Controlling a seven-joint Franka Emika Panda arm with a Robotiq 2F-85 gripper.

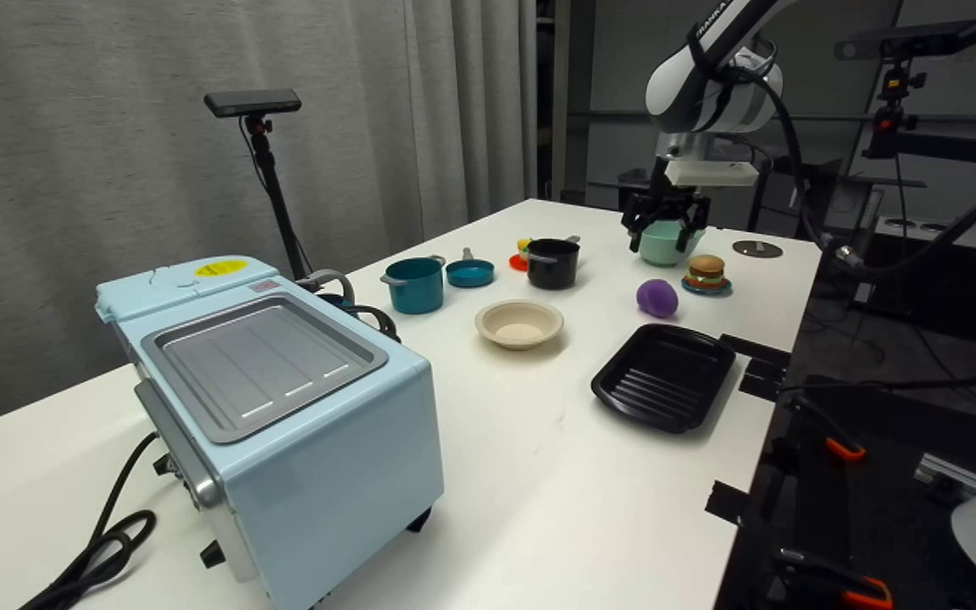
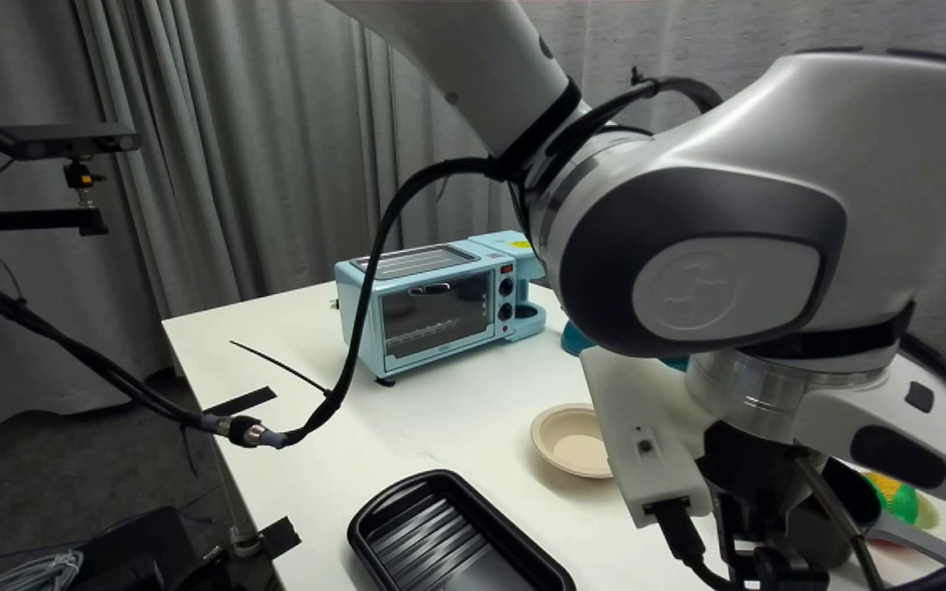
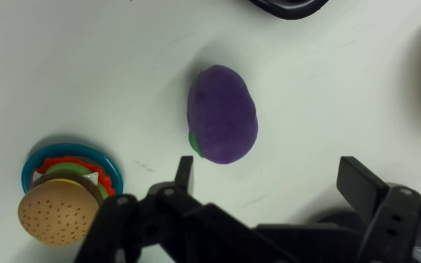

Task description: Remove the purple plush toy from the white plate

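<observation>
Hand (image 3: 270,178) spread wide, purple plush toy (image 3: 223,115) (resting on the table (image 1: 513,457)), white plate (image 1: 520,334) — apart from the toy.

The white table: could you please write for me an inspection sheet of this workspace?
Surface: white table, black tape at one edge.
Job's things: purple plush toy rests on the table, apart from the cream plate.
Clutter: toaster oven, black ribbed tray, toy burger, black pot, among others.
End effector: open; nothing seen in its grip.
Cables: black cord beside the toaster oven; thick black cable attached to the arm.
Surroundings: gray curtain, mounted camera.
</observation>
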